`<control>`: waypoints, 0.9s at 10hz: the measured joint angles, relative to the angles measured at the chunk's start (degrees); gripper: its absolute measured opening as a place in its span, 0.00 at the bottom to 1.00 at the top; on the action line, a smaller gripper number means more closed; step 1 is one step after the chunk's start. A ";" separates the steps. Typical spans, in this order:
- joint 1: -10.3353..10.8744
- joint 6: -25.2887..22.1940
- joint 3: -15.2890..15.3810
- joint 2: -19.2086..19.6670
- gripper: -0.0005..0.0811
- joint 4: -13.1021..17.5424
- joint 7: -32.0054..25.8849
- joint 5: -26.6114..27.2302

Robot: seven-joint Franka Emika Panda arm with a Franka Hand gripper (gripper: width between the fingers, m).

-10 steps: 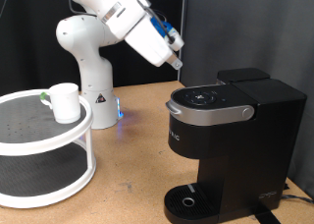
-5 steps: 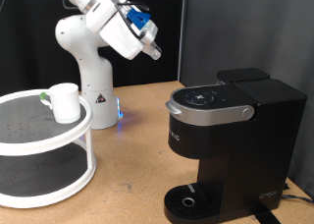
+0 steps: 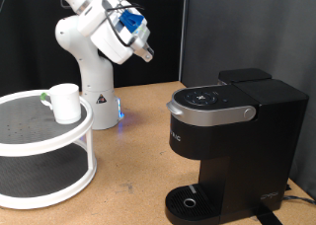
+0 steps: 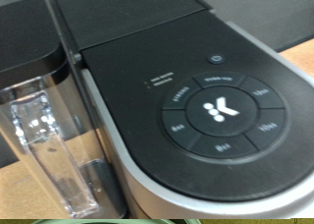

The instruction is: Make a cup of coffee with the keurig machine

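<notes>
The black keurig machine (image 3: 232,136) stands at the exterior view's right with its lid down and its round drip tray (image 3: 188,200) bare. Its button panel (image 4: 218,108) fills the wrist view. The white cup (image 3: 65,102) stands on the top tier of a round white rack (image 3: 30,136) at the left, with a green patch on its handle. My gripper (image 3: 146,53) hangs high in the air, up and to the left of the machine, touching nothing. Its fingers do not show in the wrist view.
The white arm base (image 3: 94,82) stands behind the rack on the wooden table (image 3: 138,176). The machine's clear water tank (image 4: 44,136) shows in the wrist view. A black curtain closes the back.
My gripper has moved to the exterior view's left, away from the top of the machine. The cup and the machine have not moved.
</notes>
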 joint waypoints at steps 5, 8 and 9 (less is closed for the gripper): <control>-3.18 3.42 1.01 -7.50 0.01 -5.44 -0.08 -2.78; -3.63 3.44 1.04 -9.47 0.01 -6.74 -0.02 -2.85; -3.63 -1.39 0.56 -9.06 0.01 -6.04 -0.02 -4.86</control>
